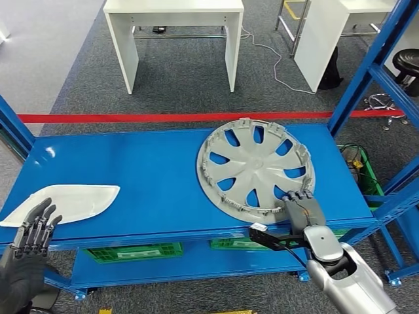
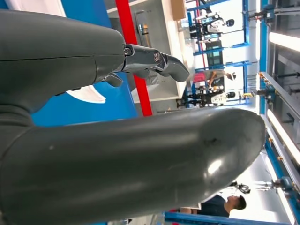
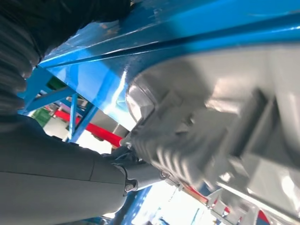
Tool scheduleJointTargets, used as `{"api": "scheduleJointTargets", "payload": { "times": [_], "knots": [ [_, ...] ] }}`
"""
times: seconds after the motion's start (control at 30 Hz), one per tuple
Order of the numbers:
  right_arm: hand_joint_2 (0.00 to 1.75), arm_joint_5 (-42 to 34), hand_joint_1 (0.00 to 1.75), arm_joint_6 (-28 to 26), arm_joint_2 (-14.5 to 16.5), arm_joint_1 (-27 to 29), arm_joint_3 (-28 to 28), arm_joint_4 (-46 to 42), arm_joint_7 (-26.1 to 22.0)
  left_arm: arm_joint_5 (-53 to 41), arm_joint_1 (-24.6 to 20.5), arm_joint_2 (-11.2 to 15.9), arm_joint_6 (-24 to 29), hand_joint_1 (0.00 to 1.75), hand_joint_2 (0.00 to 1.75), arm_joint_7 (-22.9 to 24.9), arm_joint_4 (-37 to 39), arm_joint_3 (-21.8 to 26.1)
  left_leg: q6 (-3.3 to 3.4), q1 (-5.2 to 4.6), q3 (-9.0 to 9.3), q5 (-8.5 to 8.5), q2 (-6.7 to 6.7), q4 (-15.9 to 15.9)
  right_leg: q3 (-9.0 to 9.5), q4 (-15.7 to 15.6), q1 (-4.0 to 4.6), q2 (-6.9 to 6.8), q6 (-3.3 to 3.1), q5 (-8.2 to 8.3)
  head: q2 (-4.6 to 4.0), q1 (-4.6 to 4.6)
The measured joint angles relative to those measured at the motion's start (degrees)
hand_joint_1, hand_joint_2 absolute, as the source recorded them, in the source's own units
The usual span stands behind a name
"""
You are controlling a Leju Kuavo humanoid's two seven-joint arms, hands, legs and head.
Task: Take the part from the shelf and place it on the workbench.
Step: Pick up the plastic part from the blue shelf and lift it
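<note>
Blue shelf (image 1: 138, 176) (grey carpet (image 1: 198, 78) beyond)

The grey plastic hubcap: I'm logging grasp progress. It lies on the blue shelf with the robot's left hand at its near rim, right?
Not quite. The hand at the near rim of the grey plastic hubcap is the right hand, as the head view shows. The left hand is by the white panel. The hubcap does lie on the blue shelf.

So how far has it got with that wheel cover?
Early on. The wheel cover lies on the blue shelf, not yet lifted. The right robot hand has its fingers on the near rim; the left robot hand hangs open. Lifting and carrying to the workbench remain.
</note>
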Motion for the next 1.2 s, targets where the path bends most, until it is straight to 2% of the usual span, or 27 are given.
{"api": "scheduleJointTargets", "payload": {
  "times": [0.07, 0.2, 0.5, 0.53, 0.63, 0.67, 0.93, 1.2],
  "knots": [
    [1.75, -0.6, 1.75, 0.3, -0.2, -0.7, 1.0, 0.3, -0.2, 0.1, -0.1, 0.5, 0.3, 0.0, 0.0, 0.0, 0.1, -0.3, -0.13, 0.12, 0.28, -0.08, 0.13, 0.0, 0.26, 0.0, 0.15, 0.11, -0.12, -0.04, 0.0, -0.01],
    [1.75, -1.5, 1.75, 0.4, -0.5, -1.8, 2.5, 0.4, -0.2, 0.4, -0.2, 1.4, 1.1, 0.0, 0.0, 0.0, 0.1, -1.0, -0.09, 0.33, 0.0, 0.3, 0.27, 0.0, -0.1, 0.0, 0.35, 0.27, 0.09, 0.59, 0.0, 0.0],
    [1.75, -2.1, 1.75, 0.4, -0.8, -2.6, 4.1, 0.2, -0.1, 0.5, -0.2, 2.4, 1.6, 0.0, 0.0, 0.0, 0.2, -1.6, -0.44, 0.57, 0.18, 0.34, 0.4, -0.2, -0.08, 0.0, 0.56, 0.38, -0.28, 0.58, 0.0, -0.01],
    [1.75, -2.3, 1.67, 0.4, -0.9, -2.6, 4.3, 0.0, -0.1, 0.5, -0.2, 2.4, 1.7, 0.0, 0.0, -0.1, 0.2, -1.6, -0.46, 0.58, 0.21, 0.3, 0.4, -0.2, -0.06, 0.0, 0.58, 0.38, -0.31, 0.56, 0.0, -0.01],
    [1.75, -2.8, 0.36, 0.2, -1.2, -2.3, 4.8, -1.4, 0.4, 0.5, -0.1, 2.4, 1.8, 0.0, 0.0, -0.3, 0.2, -1.6, -0.55, 0.6, 0.33, 0.25, 0.39, -0.3, 0.07, 0.0, 0.61, 0.36, -0.35, 0.5, 0.0, -0.01],
    [1.75, -2.8, 0.0, -0.2, -1.3, -2.0, 5.0, -2.1, 0.9, 0.4, 0.0, 2.4, 1.8, 0.0, 0.0, -0.5, 0.1, -1.6, -0.57, 0.6, 0.35, 0.25, 0.36, -0.3, 0.1, 0.0, 0.62, 0.32, -0.36, 0.47, 0.0, -0.02],
    [1.75, -1.5, 0.0, -5.8, -1.1, 3.2, 6.6, -11.8, 4.0, -1.2, 1.3, 0.6, 0.3, 0.0, 0.0, -0.9, 0.0, -0.7, -0.39, 0.27, -0.06, 0.44, -1.2, -0.2, 0.13, 0.1, 0.27, -1.3, -0.08, 0.12, 0.0, -0.04],
    [1.75, -0.9, 0.0, -6.3, -0.8, 4.3, 9.5, -17.8, 3.6, -2.3, 1.4, -1.6, -1.0, 0.0, 0.0, -1.7, 0.0, 0.6, -0.35, 0.03, -0.79, 0.42, -1.85, -0.2, -0.11, 0.1, 0.06, -1.92, -0.04, -0.17, 0.0, -0.04]
  ]
}}
